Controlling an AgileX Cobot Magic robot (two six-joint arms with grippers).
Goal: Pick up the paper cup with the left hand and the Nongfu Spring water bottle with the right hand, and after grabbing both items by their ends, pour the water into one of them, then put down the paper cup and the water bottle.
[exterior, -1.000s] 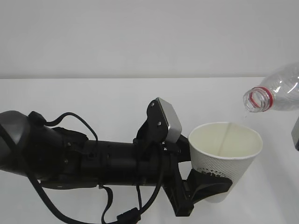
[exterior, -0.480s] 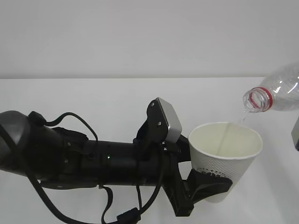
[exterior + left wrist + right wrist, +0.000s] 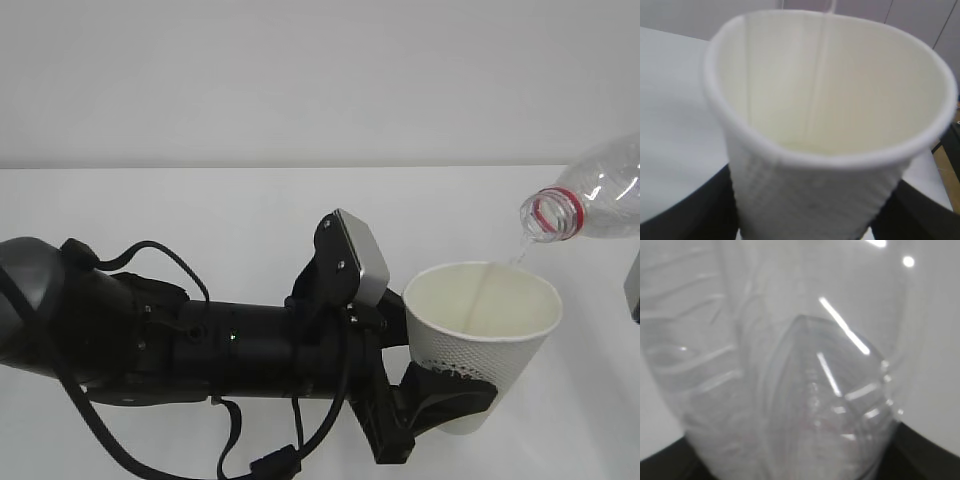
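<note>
While our left pincer [image 3: 440, 395] grips the tapered, dot-textured paper cup [image 3: 482, 335] low on its wall above the white table [image 3: 200, 210], our right pincer clasps the clear ribbed bottle [image 3: 590, 200], tilted mouth-down over the rim, a thin water [image 3: 517, 255] thread falling.

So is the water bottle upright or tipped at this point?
Tipped. The water bottle lies nearly sideways, its open mouth angled down just above the paper cup rim, a thin stream running in.
</note>
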